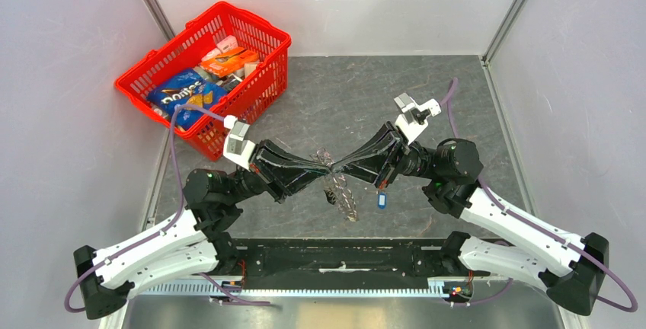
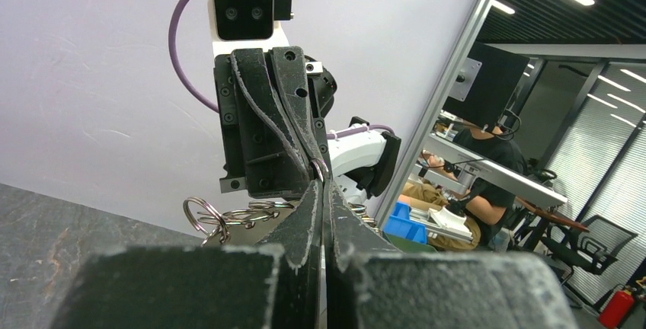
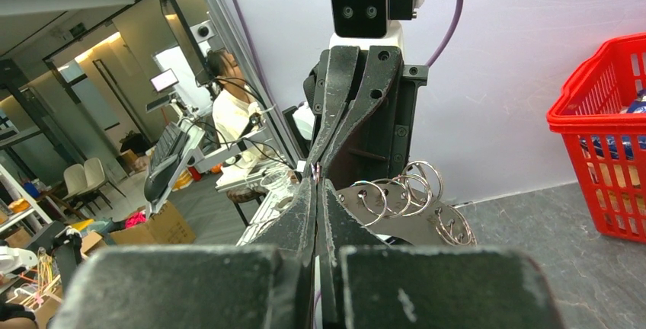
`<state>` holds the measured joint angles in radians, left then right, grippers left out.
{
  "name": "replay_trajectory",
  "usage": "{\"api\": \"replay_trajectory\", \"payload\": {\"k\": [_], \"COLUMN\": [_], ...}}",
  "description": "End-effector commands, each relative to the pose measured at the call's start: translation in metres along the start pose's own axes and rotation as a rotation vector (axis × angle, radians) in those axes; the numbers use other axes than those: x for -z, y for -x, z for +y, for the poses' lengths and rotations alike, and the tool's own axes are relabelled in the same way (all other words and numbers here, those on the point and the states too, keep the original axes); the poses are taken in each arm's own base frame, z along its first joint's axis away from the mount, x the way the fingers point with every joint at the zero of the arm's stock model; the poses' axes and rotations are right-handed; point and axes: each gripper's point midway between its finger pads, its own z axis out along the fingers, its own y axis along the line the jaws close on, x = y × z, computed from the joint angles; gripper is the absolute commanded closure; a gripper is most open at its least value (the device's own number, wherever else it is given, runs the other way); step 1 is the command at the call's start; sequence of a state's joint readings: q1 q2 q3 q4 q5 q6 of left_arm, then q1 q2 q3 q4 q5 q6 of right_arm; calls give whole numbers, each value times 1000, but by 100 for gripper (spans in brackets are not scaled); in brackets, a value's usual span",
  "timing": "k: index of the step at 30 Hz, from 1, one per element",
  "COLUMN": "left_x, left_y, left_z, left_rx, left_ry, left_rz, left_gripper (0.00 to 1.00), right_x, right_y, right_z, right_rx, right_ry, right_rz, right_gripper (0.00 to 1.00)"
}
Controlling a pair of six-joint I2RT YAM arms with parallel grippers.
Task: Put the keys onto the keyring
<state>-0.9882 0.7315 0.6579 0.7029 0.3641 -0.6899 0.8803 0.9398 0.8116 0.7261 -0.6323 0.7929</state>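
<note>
One keyring (image 2: 319, 167), mid-assembly: left hand (image 1: 323, 164) and right hand (image 1: 340, 166) meet tip to tip above the table (image 1: 343, 93), each clamped shut on it; silvery rings (image 1: 342, 196) dangle beneath, apparently threaded; blue key (image 1: 382, 201) tag lies apart, seemingly left to add.

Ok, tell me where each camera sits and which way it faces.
Top external: above and behind the arm bases, looking down at the table; both arms show, left tool and right tool set tip to tip.
Left wrist: on the left arm, looking along its own shut fingers at the right tool.
Right wrist: on the right arm, looking the opposite way at the left tool, red basket beyond.
Shared: both wrist views catch the bunch of rings beside the tips.
</note>
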Motion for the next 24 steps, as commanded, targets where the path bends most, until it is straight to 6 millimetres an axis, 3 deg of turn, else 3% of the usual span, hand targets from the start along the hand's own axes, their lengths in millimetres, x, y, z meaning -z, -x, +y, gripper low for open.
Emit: {"api": "replay_trajectory", "payload": {"k": [1, 6, 24], "left_x": [-4, -4, -1], "left_y": [18, 18, 19], "left_z": [-15, -18, -19], "left_rx": [-68, -70, -87], "left_ry": [-59, -72, -71], "left_rz": [-45, -42, -46], "left_gripper": [98, 98, 98], "right_x": [1, 1, 0], "right_y": [16, 14, 17], "right_z": [25, 25, 26], "right_rx": [39, 31, 25], "right_ry": [83, 84, 79], "right_rz": [-48, -41, -49], "right_gripper": [100, 98, 72]}}
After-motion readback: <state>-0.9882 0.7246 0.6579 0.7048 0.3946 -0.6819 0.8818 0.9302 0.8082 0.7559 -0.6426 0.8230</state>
